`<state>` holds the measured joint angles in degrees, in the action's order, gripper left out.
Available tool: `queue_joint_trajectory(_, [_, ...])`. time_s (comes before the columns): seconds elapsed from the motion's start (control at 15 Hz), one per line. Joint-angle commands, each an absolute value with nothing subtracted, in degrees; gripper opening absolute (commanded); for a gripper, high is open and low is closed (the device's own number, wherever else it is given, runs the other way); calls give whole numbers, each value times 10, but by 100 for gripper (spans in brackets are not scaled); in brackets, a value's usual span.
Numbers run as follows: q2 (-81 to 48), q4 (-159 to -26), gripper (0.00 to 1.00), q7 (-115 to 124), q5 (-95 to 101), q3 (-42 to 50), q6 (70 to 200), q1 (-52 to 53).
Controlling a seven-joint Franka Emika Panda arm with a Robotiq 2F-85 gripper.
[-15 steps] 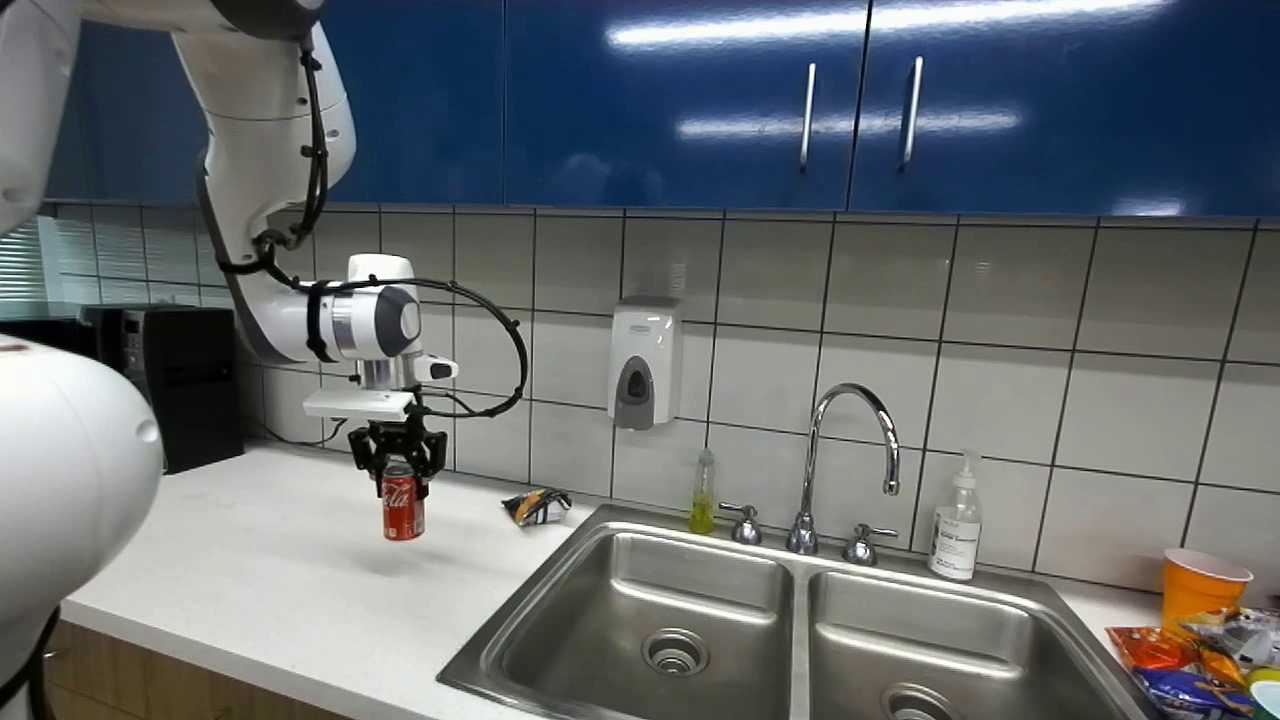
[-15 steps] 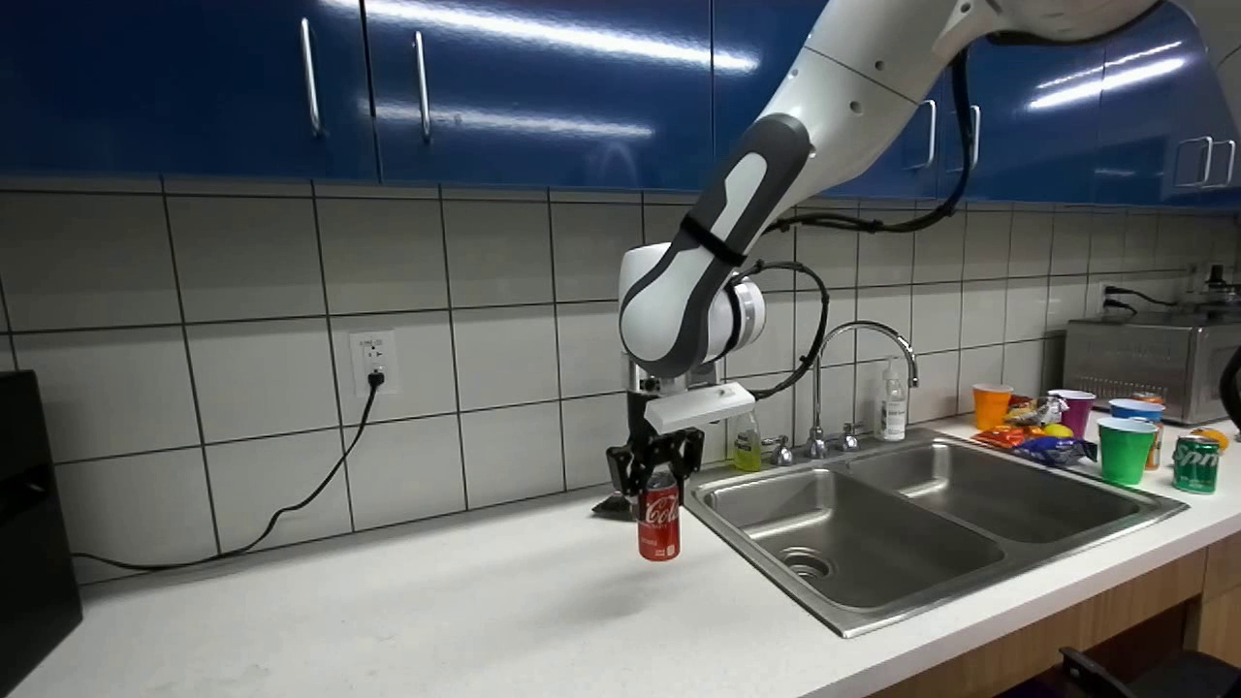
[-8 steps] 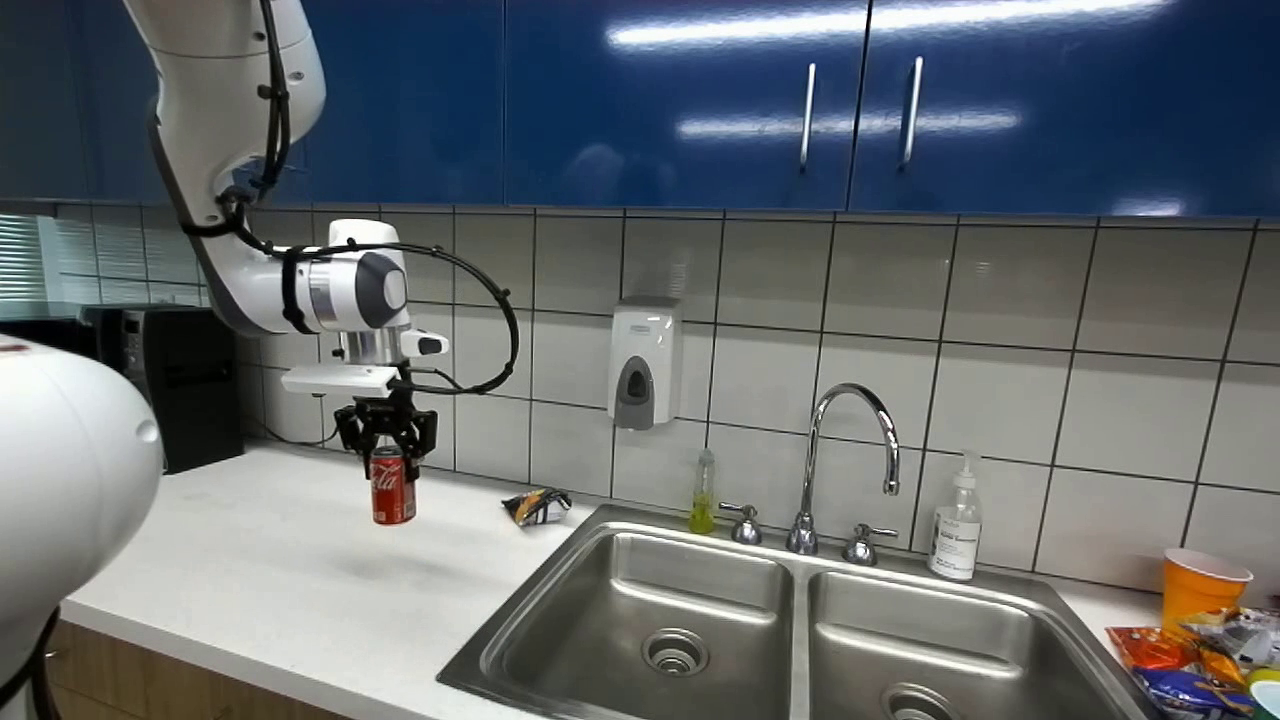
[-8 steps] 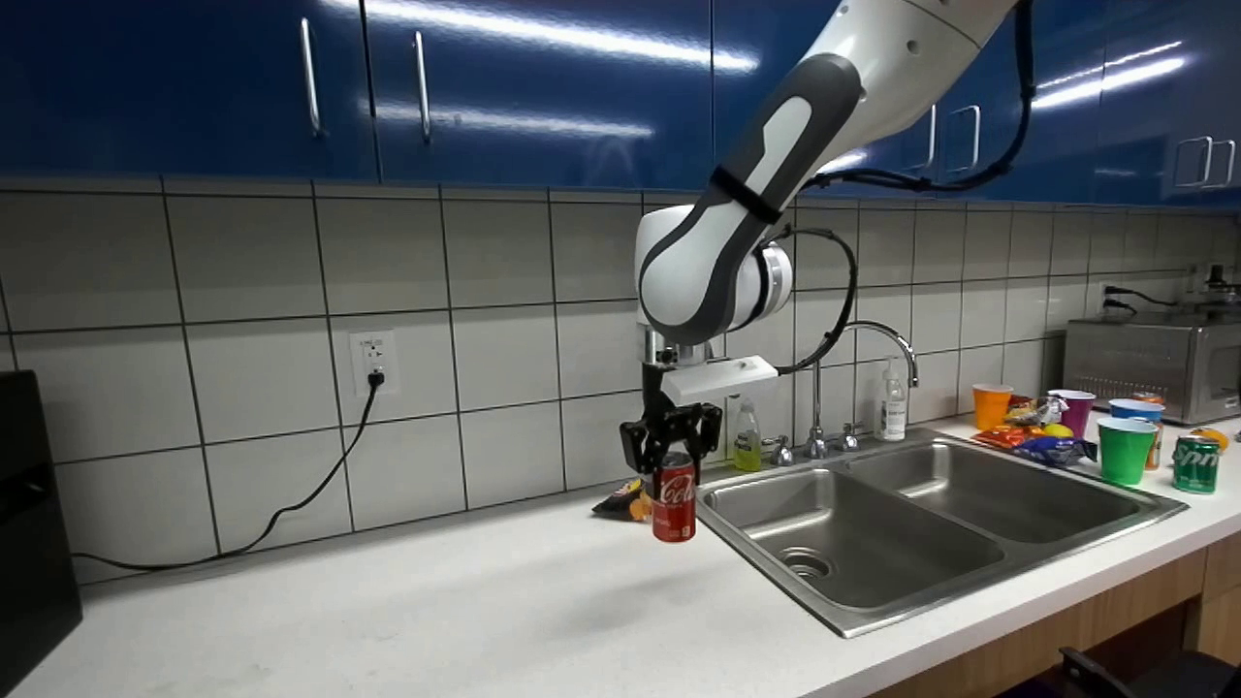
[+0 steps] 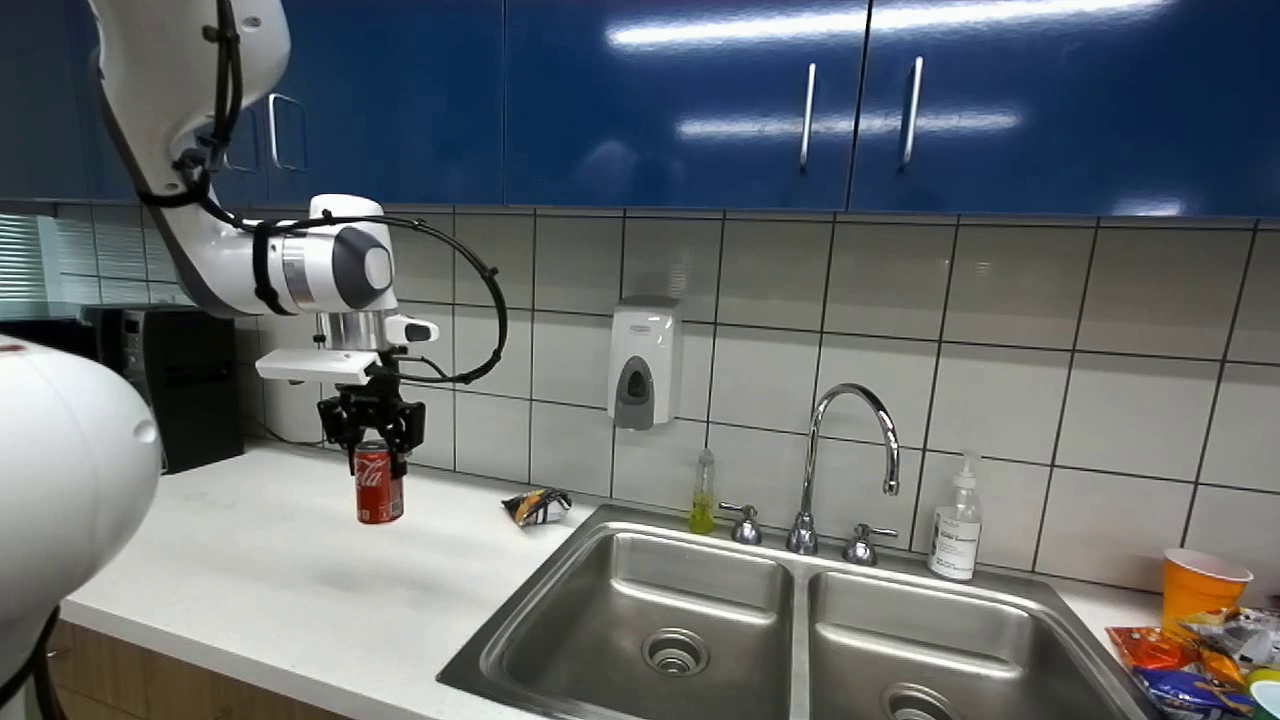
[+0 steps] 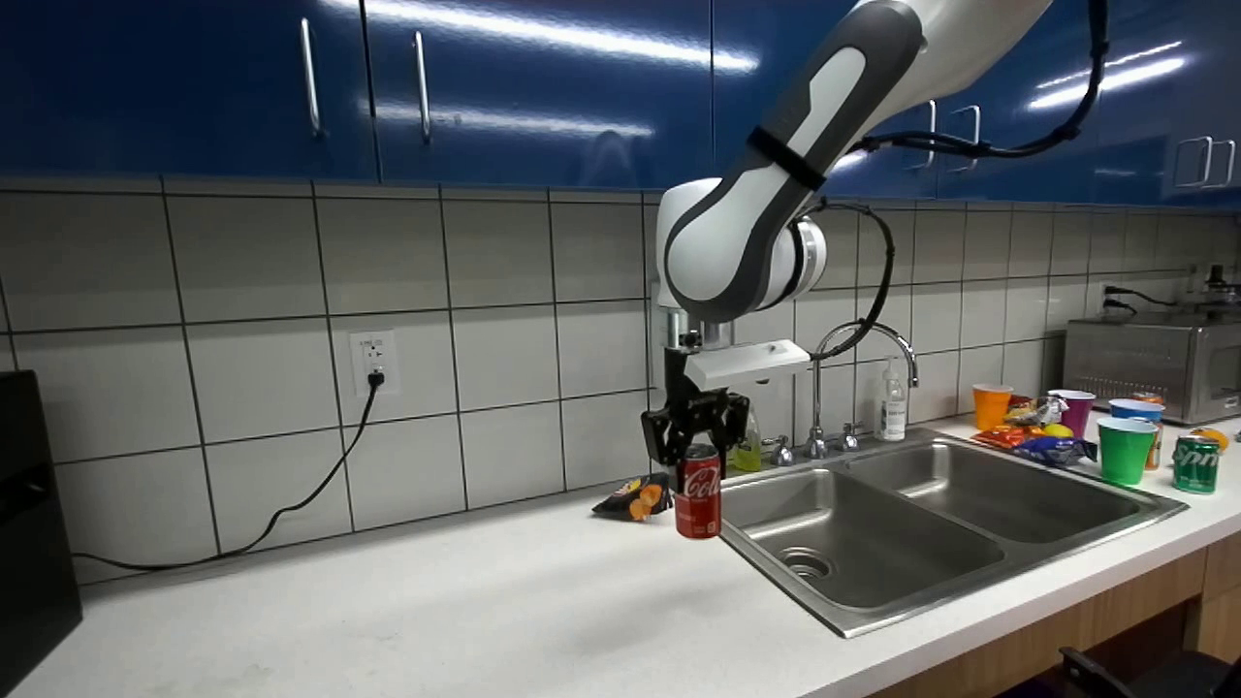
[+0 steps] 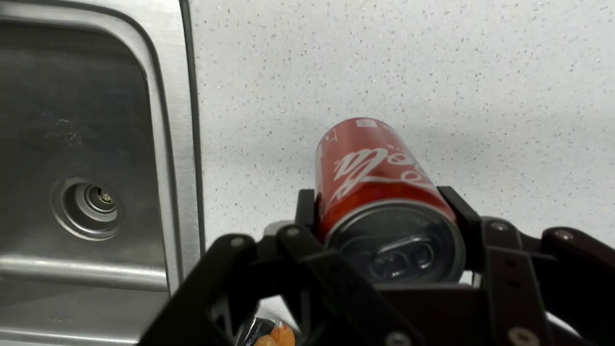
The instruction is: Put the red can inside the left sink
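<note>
Near left sink [image 5: 610, 625]: snack bag [image 5: 538, 506]; red can [image 5: 378, 492] above counter [image 5: 290, 590].

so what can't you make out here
Underside of the can: turned away in every view.
Part of the left sink: wrist view, cut by left edge.
Part of the bag: wrist view, behind the tool, cut by bottom edge.
Fine print on pump bottle: both exterior views, too small.
</note>
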<state>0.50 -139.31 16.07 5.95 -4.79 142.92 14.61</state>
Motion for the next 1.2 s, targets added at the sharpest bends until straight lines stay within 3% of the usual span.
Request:
queue_joint_trajectory(0.0, [53, -1420, 38, 178, 55, -65, 1405, 124])
queue_joint_trajectory(1.13, [76, -1452, 38, 202, 80, -58, 1401, 72])
